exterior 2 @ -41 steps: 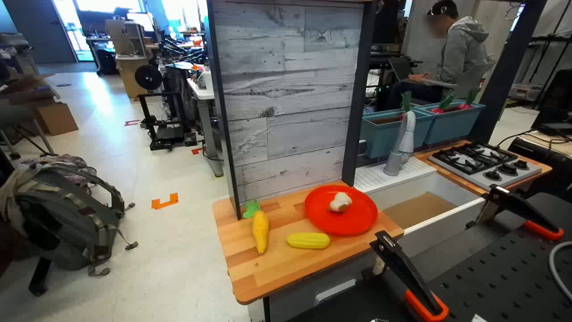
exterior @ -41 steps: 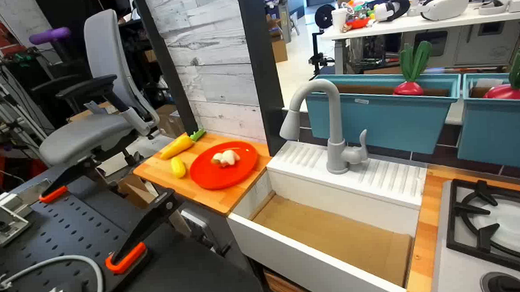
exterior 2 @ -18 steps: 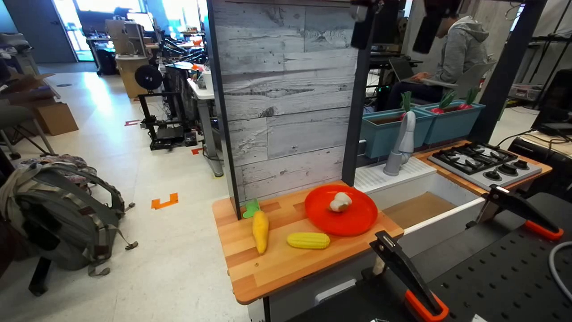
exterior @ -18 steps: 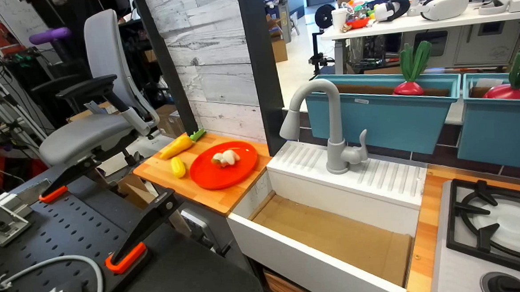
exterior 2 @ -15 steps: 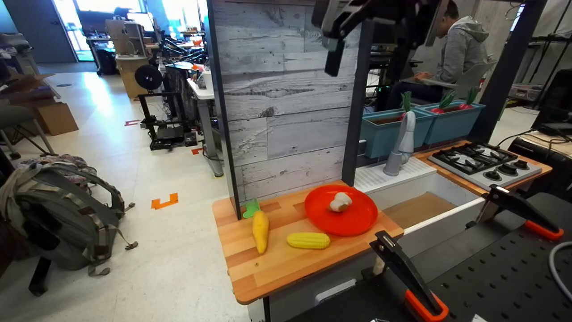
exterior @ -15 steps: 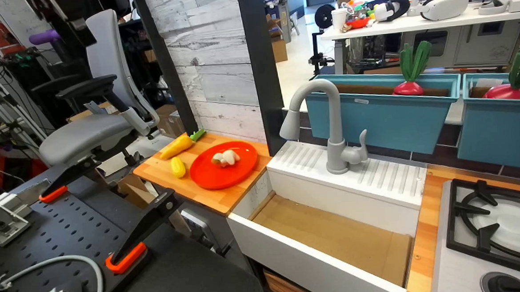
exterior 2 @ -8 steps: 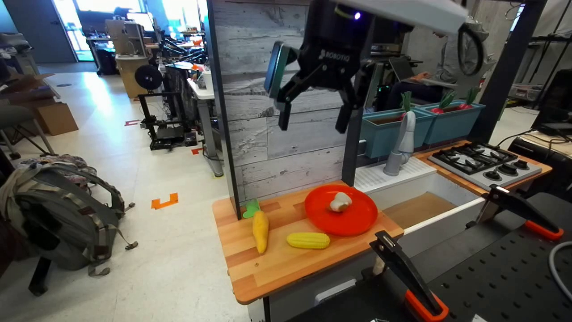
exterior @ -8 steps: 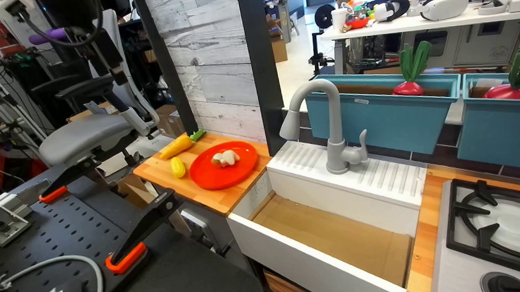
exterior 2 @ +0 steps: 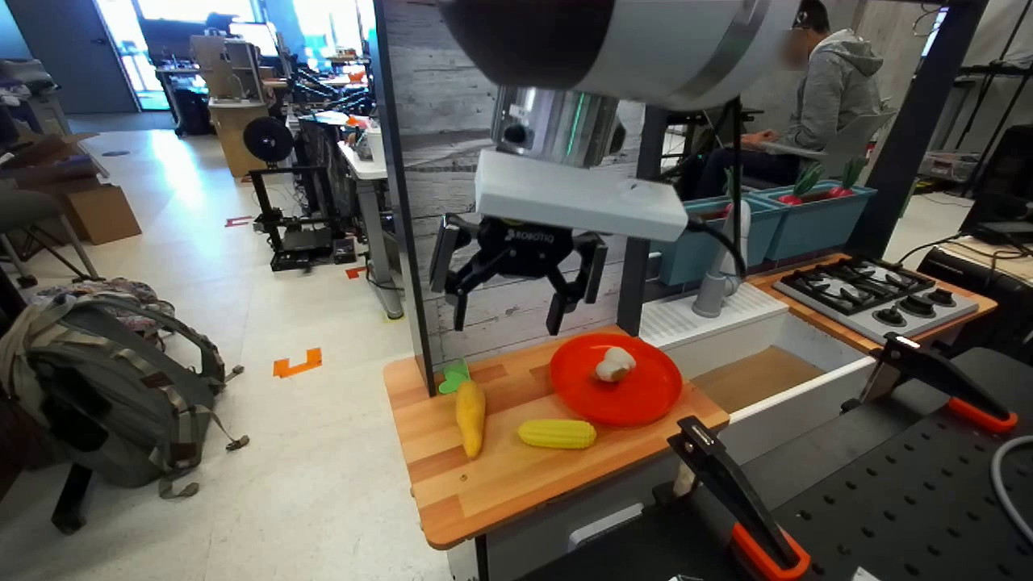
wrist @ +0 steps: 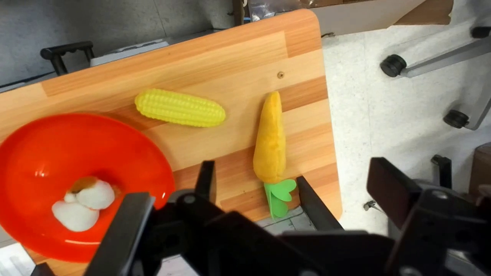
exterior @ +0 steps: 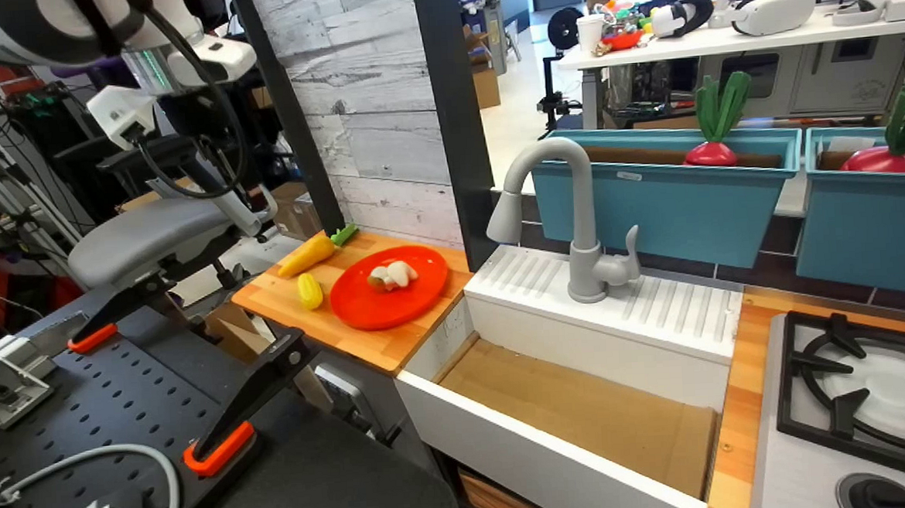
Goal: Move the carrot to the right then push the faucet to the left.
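Where the carrot point(wrist: 270, 142) lies: on the wooden board point(wrist: 226, 65), near the corn point(wrist: 180, 108);
Carrot body: probably light, soft; pinch across its middle;
Gripper point(exterior 2: 506, 324): spread wide, holding nothing.

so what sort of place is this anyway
Probably a robotics lab rather than a real kitchen: a white VR headset sits on a table, what looks like a 3D printer stands on the floor, and the sink is lined with cardboard.
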Controlling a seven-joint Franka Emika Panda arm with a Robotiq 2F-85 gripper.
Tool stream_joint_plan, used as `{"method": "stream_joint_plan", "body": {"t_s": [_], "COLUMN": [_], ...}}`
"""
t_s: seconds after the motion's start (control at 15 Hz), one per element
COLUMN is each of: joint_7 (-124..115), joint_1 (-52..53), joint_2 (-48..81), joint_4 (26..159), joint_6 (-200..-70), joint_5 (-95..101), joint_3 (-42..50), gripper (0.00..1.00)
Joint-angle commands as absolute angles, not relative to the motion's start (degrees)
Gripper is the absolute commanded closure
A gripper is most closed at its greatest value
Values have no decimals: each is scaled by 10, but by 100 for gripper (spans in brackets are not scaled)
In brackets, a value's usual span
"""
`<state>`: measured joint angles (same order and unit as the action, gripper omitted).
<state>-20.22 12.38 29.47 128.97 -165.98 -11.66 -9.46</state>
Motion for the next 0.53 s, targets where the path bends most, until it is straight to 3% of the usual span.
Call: {"method": "stream_joint_plan", "body": {"t_s": [0.0, 0.47], "joint_7": [-238, -271], "joint_1": [166, 205], "joint_2": [375, 479], "joint_4": [1226, 1131], "joint_6": [-1695, -1678], "joint_5": [-119, -124], "joint_3": [-60, -33], "gripper": [0, 0]}}
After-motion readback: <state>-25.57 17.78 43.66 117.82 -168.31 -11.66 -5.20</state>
